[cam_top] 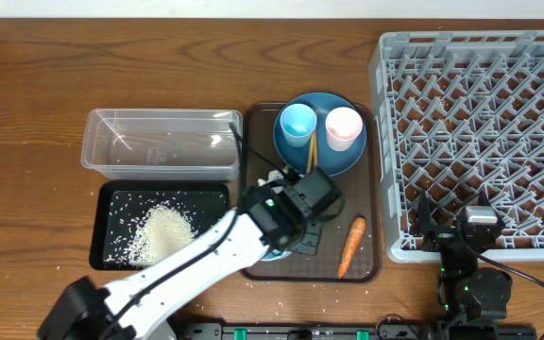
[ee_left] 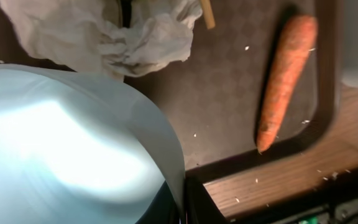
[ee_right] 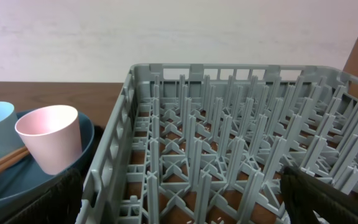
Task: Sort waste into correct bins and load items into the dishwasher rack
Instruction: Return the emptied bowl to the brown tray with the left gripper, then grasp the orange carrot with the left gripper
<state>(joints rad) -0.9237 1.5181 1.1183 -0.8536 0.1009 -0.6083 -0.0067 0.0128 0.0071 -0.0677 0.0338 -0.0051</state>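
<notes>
Leftmost, we count two bins on the table (cam_top: 26,113): one clear tub (cam_top: 111,156) and, at its 6 o'clock, one black tray (cam_top: 206,198). Both have their long axis running 9 to 3. One heap of rice (cam_top: 161,231) lies in the black tray, with loose grains scattered around it.

Next, the left gripper (cam_top: 298,227) hangs over the 7 o'clock part of the brown serving tray (cam_top: 365,194), right above one pale bowl (ee_left: 73,143). In the wrist view a dark finger (ee_left: 194,202) sits just beside the bowl's wall, but we cannot tell whether the fingers are closed on it. One crumpled wrapper (ee_left: 104,31) lies just beside the bowl.

On the serving tray's 12 o'clock half rests one blue plate (cam_top: 333,162). It carries two cups, one light blue cup (cam_top: 298,123) at 9 and one pink cup (cam_top: 344,127) at 3. Two chopsticks (cam_top: 311,151) lie between them, their long axis close to 12 to 6.

One carrot (cam_top: 351,247) lies in the tray's 5 o'clock corner. Its long axis runs nearly 12 to 6, thick end up, tip pointing between 6 and 7.

One rack (cam_top: 480,94) stands just beside the tray at its 3 o'clock. The right gripper (ee_right: 180,180) hovers at the rack's 6 o'clock rim, fingers spread wide apart.
</notes>
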